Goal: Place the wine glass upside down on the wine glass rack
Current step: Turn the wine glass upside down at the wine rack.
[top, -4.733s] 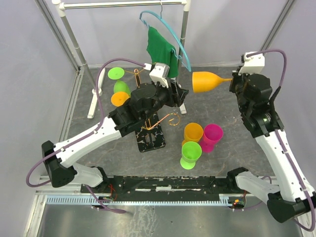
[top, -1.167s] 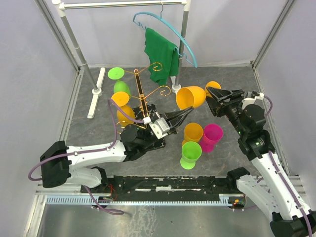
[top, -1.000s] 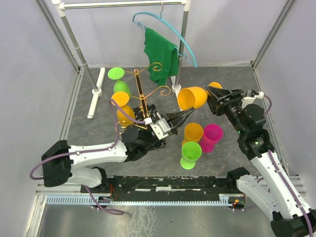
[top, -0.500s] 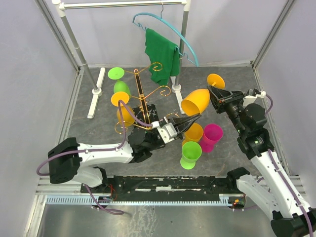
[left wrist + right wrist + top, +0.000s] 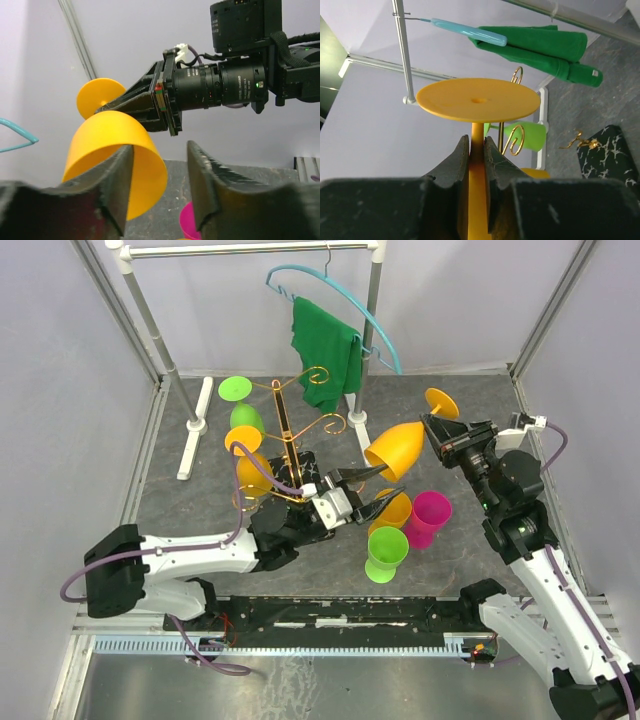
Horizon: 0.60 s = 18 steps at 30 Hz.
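My right gripper point(image 5: 436, 432) is shut on the stem of the orange wine glass point(image 5: 395, 447) and holds it in the air, tilted, bowl down-left and foot point(image 5: 440, 402) up. In the right wrist view the fingers point(image 5: 462, 152) pinch the stem point(image 5: 477, 131) just under the foot. My left gripper point(image 5: 368, 490) is open and empty, right below the bowl. In the left wrist view the bowl point(image 5: 145, 165) hangs just beyond its open gripper point(image 5: 159, 172). The gold wine glass rack point(image 5: 285, 430) on its black marbled base point(image 5: 312, 466) stands left of the glass.
Green point(image 5: 240, 412) and orange point(image 5: 243, 440) glasses hang on the rack's left arms. Orange point(image 5: 398, 508), pink point(image 5: 430, 515) and green point(image 5: 386, 550) cups stand below the held glass. A white clothes rail point(image 5: 372, 300) with a green cloth point(image 5: 325, 340) on a blue hanger stands behind.
The right gripper has swung the orange glass so its bowl points down-left instead of facing left. The left gripper has moved right, under the bowl, and spread its fingers.
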Tool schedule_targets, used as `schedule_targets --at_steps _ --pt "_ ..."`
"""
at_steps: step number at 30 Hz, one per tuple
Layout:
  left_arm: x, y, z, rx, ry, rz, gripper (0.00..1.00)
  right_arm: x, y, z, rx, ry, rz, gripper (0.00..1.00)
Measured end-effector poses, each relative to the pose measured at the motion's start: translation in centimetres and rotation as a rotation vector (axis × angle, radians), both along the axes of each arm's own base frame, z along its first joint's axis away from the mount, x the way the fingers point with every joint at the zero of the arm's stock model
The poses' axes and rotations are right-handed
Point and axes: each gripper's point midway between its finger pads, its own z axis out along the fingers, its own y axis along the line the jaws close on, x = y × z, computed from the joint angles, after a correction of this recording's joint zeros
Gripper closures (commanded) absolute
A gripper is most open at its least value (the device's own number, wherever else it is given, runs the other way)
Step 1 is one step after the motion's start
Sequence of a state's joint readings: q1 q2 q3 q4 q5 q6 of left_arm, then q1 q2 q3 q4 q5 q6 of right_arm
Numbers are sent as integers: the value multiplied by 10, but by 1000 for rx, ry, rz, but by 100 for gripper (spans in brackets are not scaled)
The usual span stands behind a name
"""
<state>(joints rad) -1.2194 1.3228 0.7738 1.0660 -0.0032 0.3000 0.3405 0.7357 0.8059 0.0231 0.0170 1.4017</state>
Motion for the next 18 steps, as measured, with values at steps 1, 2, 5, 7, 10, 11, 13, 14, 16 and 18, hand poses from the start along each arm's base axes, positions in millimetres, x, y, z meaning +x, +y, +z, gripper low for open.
schedule_targets --at_steps 1,2,5,7,10,11,13,14,16,18 --pt "-1 2 0 7 5 -1 39 1 -1 -1 -19 -7 -7 100" --pt "-1 3 -1 12 10 -3 38 1 -2 -1 -37 -13 -15 100" --pt "-3 5 -9 46 41 -10 36 5 -6 -3 -118 -41 -42 99" --pt "-4 8 -17 73 73 -18 35 8 -8 0 -200 -69 -62 99" --pt "-5 15 -23 98 124 -14 34 15 -12 4 -360 -115 -92 100" --pt "-4 19 -23 100 142 -8 34 17 -13 6 -419 -134 -99 99" --pt "-2 27 -21 106 181 15 34 21 -15 9 -529 -172 -110 99" --pt "0 30 -19 111 201 31 34 23 -16 9 -585 -191 -115 99" --pt "5 35 -9 119 239 63 35 27 -17 7 -690 -225 -118 99" --pt "11 40 8 115 273 98 35 31 -16 2 -788 -256 -110 99"
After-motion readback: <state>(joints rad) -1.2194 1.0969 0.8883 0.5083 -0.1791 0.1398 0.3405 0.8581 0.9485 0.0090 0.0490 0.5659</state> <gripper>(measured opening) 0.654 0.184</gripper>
